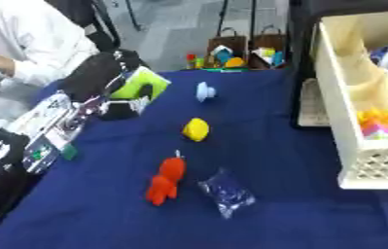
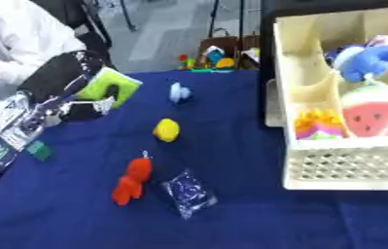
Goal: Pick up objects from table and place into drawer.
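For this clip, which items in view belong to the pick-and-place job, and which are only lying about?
Job items: left hand closed on the lime-green pad; green block at the left; pale blue piece; yellow toy; red figure; blue packet; drawer.

Lying about: baskets of toys beyond the table.

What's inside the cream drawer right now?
The cream drawer holds a blue plush toy, a watermelon-slice toy and a yellow-and-pink item. Its walls and these toys hide the compartment floors and anything lying lower.
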{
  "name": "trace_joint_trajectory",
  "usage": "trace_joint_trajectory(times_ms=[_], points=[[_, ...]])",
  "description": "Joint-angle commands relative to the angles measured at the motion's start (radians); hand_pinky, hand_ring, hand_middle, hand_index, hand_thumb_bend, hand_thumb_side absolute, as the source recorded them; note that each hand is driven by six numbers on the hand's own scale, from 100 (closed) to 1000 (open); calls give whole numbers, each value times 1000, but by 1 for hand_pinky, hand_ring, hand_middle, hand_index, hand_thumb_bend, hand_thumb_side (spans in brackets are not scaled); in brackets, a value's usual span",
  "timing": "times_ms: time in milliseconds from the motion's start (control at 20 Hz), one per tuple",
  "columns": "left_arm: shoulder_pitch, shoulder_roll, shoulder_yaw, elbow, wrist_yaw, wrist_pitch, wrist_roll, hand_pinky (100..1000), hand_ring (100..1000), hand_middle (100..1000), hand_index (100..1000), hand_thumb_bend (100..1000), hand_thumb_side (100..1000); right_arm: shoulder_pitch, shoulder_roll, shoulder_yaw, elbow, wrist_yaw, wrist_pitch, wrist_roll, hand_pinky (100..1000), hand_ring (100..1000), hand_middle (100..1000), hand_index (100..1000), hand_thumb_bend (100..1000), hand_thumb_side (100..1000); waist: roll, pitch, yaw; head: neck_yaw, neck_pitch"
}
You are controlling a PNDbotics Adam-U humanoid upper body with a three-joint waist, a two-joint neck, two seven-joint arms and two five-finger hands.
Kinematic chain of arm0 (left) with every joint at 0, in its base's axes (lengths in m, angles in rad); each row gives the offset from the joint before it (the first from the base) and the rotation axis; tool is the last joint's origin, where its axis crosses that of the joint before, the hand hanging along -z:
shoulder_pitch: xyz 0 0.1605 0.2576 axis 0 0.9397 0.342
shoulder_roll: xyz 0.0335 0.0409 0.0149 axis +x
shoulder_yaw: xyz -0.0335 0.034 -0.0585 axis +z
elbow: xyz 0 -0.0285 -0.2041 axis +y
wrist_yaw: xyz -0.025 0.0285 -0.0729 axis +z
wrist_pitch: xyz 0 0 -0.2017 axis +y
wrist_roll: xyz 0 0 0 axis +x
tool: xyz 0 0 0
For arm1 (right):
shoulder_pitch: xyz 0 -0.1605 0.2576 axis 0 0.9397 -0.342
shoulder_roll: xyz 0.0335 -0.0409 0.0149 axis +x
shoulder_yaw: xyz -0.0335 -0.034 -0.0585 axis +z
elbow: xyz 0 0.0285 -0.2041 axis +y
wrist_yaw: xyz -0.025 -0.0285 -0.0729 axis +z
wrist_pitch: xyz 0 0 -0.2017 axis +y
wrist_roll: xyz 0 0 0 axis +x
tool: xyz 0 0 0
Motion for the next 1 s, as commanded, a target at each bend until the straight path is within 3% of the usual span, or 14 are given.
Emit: trace_joint_trajectory(times_ms=[50,100,150,500,1000], points=[[-6,51,11,-50,-27,6,14,530,721,568,697,100,309,-8,-12,-6,-13,-7,-5,-12,686,665,598,752,100,891,0,-33,1,-1,0],[-6,51,11,-59,-32,8,17,528,720,566,694,100,356,-9,-12,-6,-13,-9,-5,-13,686,665,598,752,100,891,1,-35,1,-1,-1],[-5,52,11,-67,-37,10,20,530,718,568,693,100,314,-9,-12,-6,-13,-10,-4,-13,686,665,598,752,100,891,2,-37,1,-1,-1],[-10,62,17,-161,-74,23,61,536,710,559,682,100,343,-9,-13,-6,-13,-17,2,-14,686,664,600,751,100,889,13,-60,2,-6,5],[-47,91,13,-329,92,40,37,526,713,548,676,100,372,-1,-19,-4,-13,-31,13,-15,682,661,604,751,100,888,20,-112,5,-21,52]])
